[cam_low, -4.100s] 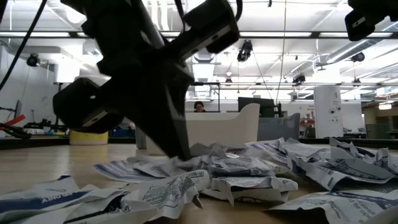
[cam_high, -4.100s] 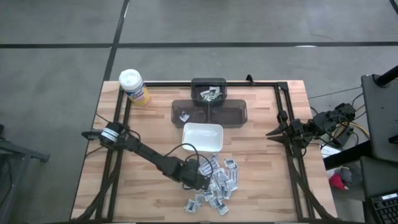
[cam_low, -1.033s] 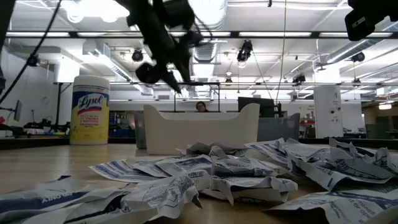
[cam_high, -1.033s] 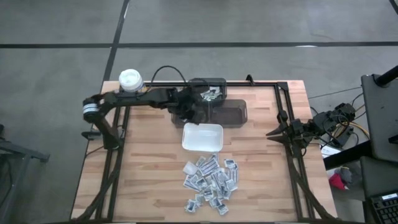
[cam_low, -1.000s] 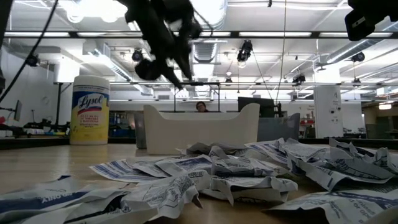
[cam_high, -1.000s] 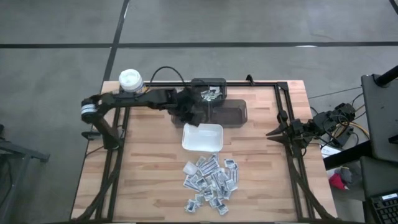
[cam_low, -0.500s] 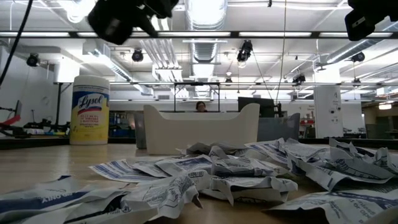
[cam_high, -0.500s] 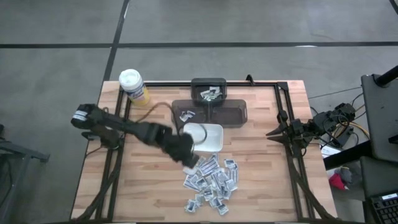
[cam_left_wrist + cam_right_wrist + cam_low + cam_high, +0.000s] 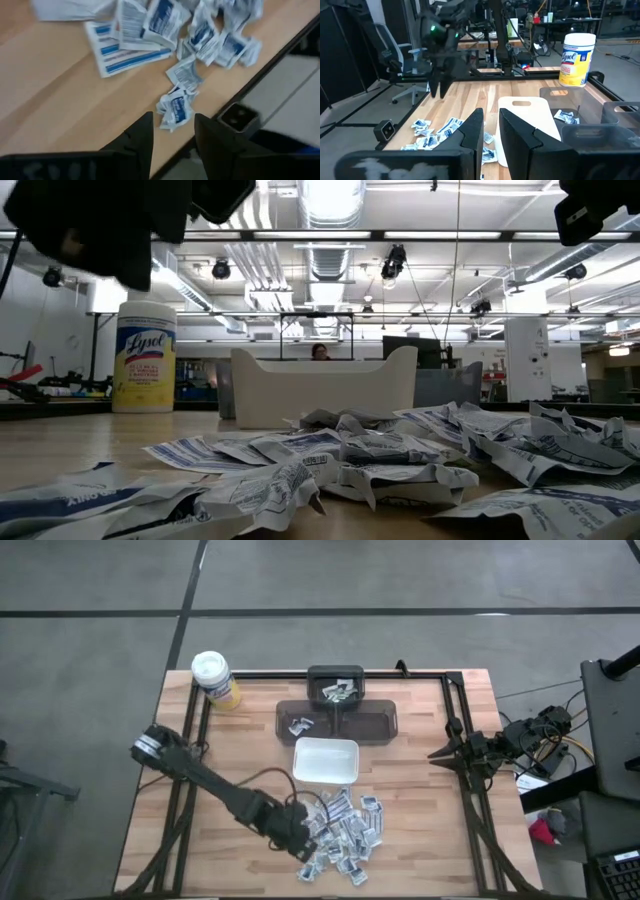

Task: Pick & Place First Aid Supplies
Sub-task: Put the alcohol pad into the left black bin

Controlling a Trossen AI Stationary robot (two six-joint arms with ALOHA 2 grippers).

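Risk lies in the left gripper [image 9: 172, 131], jaws apart and seemingly empty over the near-left packets [image 9: 340, 832], pinching several overlapped ones or nudging one off the table's near edge.

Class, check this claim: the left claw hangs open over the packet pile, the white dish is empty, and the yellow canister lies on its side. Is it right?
One error: the yellow canister stands upright, as the low view shows. The left claw does hang open over the packet pile, and the white dish is empty.
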